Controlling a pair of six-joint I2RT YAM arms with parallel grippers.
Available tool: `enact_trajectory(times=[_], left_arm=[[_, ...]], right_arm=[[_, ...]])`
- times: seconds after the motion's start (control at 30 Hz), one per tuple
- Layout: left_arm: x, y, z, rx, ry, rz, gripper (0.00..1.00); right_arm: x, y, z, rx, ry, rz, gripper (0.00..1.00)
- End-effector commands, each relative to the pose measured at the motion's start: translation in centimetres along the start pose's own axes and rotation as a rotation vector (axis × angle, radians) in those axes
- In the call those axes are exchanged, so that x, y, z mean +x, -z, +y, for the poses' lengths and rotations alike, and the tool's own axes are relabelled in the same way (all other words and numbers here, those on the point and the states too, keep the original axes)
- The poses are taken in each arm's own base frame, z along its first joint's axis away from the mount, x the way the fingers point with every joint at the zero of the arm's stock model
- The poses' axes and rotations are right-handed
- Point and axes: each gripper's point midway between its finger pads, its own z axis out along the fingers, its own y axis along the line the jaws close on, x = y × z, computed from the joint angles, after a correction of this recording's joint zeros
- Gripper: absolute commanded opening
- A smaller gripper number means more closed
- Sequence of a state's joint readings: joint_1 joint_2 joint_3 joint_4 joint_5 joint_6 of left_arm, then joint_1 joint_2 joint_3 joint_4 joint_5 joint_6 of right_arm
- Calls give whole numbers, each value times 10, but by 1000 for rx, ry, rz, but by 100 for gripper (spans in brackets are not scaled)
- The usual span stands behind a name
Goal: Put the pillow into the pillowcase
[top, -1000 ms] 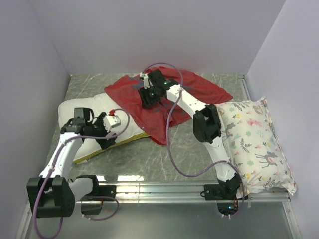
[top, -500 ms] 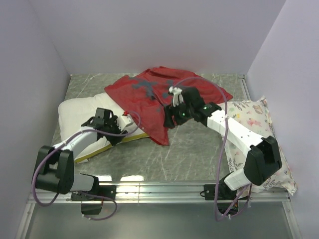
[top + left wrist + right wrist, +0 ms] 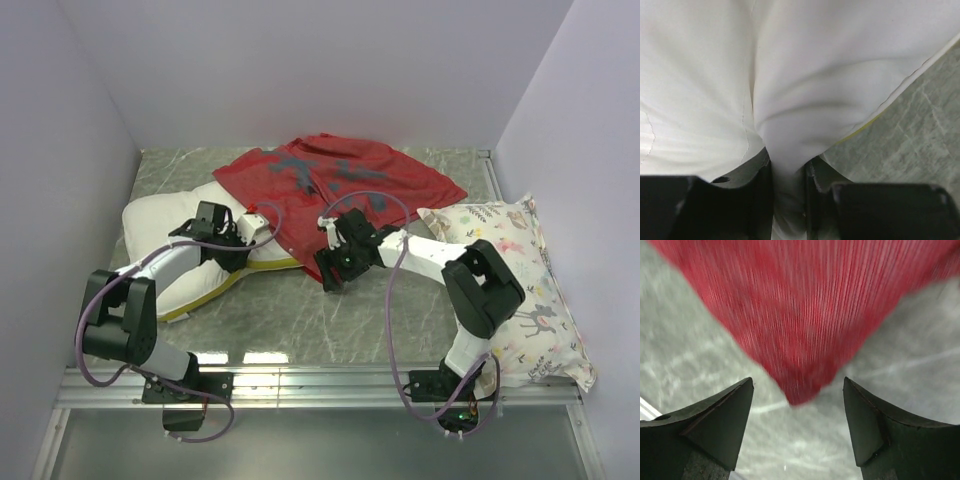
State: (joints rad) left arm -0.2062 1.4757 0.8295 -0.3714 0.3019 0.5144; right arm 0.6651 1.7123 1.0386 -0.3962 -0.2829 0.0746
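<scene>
Grey table (image 3: 300,312), pillowcase (image 3: 400,180) covering one pillow (image 3: 160,222) end

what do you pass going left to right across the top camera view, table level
white pillow → left gripper → right gripper → floral pillow; the red pillowcase stretches across the middle, so its place in the order is unclear and it is left out

Pillow (image 3: 790,90): smooth matt white cloth, softly creased. Pillowcase (image 3: 805,305): matt red fabric with a fine ribbed weave. Table (image 3: 360,310): grey marbled top with a slight sheen; front rail (image 3: 330,383) is shiny metal.
</scene>
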Motion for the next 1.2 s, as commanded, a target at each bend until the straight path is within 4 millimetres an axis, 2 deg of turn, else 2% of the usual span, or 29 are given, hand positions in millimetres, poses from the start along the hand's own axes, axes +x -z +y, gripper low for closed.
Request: enact_trajectory(times=[0.0,0.07,0.1,0.13,0.17,0.2,0.23,0.27,0.3,0.37,0.4,0.43,0.5,0.53,0.6,0.67,0.7,0.73,0.77,0.8,0.87,0.93,0.97,1.0,1.07,1.1,1.17], left_arm=[[-15,-2,-13,79,74,-36,20],[-18,-3,-15,100,90,-37,14],[-20,-3,-16,106,115,-39,10],[-24,-3,-16,118,128,-44,6],[-29,-2,-18,140,141,-55,0],[-38,1,-20,162,182,-72,0],[-42,2,-22,194,213,-78,0],[-47,7,-22,221,242,-91,0],[-58,12,-29,283,297,-117,0],[-83,24,-24,314,391,-170,0],[-95,30,-24,339,418,-200,0],[-115,39,-18,334,422,-254,0],[-134,51,-14,340,511,-290,0],[-151,59,-8,332,508,-338,0],[-167,67,-4,326,564,-382,0],[-181,74,0,303,588,-432,0],[-186,75,1,300,593,-449,0],[-187,76,2,294,596,-463,0],[-188,75,3,285,633,-472,0],[-194,77,8,271,635,-509,0],[-186,75,8,280,712,-520,0],[-180,71,7,294,743,-549,0],[-176,69,5,308,794,-544,0],[-170,64,2,317,798,-563,0],[-162,56,-9,338,827,-546,0],[-149,47,-17,337,838,-518,0],[-141,45,-25,346,823,-504,0]], right_arm=[[-49,-3,2,14,4,-128,79],[-58,-7,6,-2,17,-139,77],[-54,-16,5,-7,13,-111,70],[-57,-18,9,-31,20,-99,44],[-56,-20,12,-48,23,-82,28],[-55,-22,16,-74,22,-63,14],[-64,-15,24,-103,36,-74,0],[-68,-6,44,-207,54,-78,0],[-78,14,62,-275,88,-115,0],[-92,44,103,-403,206,-165,0],[-97,60,117,-431,240,-185,0],[-104,76,132,-456,317,-194,0],[-104,92,160,-513,386,-180,0],[-115,110,170,-529,419,-202,0],[-116,122,194,-598,460,-193,0],[-129,144,222,-659,521,-199,0],[-125,133,225,-665,519,-169,0],[-132,142,235,-674,549,-184,0],[-133,139,240,-685,557,-175,0],[-131,127,246,-699,557,-148,0],[-131,132,259,-768,548,-141,0],[-122,128,262,-821,510,-113,0],[-117,132,264,-838,506,-117,0],[-99,115,254,-829,464,-62,0],[-94,109,248,-813,433,-83,0],[-71,89,234,-792,376,-22,0],[-70,83,218,-727,342,-64,0]])
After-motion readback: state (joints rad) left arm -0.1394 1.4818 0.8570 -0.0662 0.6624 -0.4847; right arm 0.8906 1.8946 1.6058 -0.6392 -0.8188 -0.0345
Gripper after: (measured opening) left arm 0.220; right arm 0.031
